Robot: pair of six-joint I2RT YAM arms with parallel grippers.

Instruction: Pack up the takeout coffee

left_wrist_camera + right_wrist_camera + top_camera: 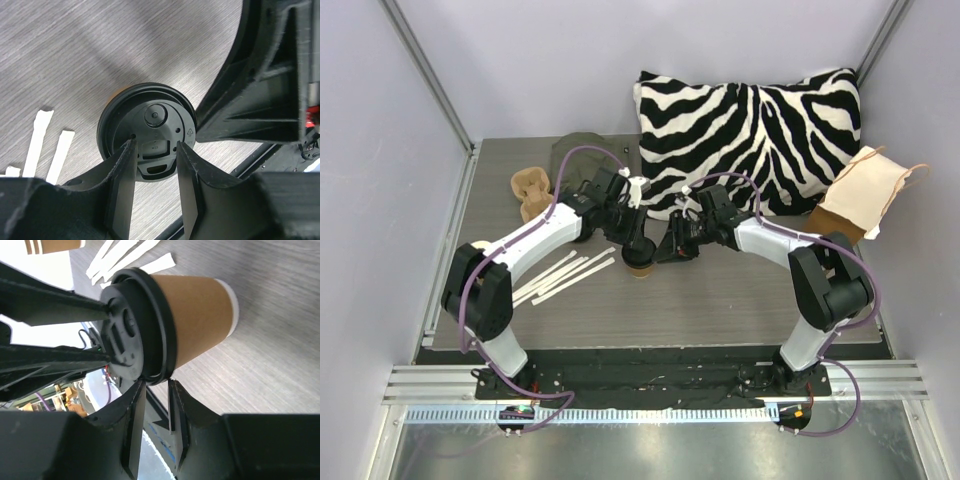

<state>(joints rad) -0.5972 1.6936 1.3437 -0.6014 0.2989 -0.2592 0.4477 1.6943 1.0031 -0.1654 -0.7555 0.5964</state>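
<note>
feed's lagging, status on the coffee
Left gripper open over black round lid, right gripper open at its rim. Tan-brown paper coffee cup upright, lidded. Nothing blocking.

Grey wood-grain worktop [720, 300], as I see it: lidded coffee cup [639, 262] standing mid-surface; white paper strips [565, 275] to its left; pulp cup carrier [530, 192] far left; zebra pillow [750, 135] and paper bag [865, 190] back right.
</note>
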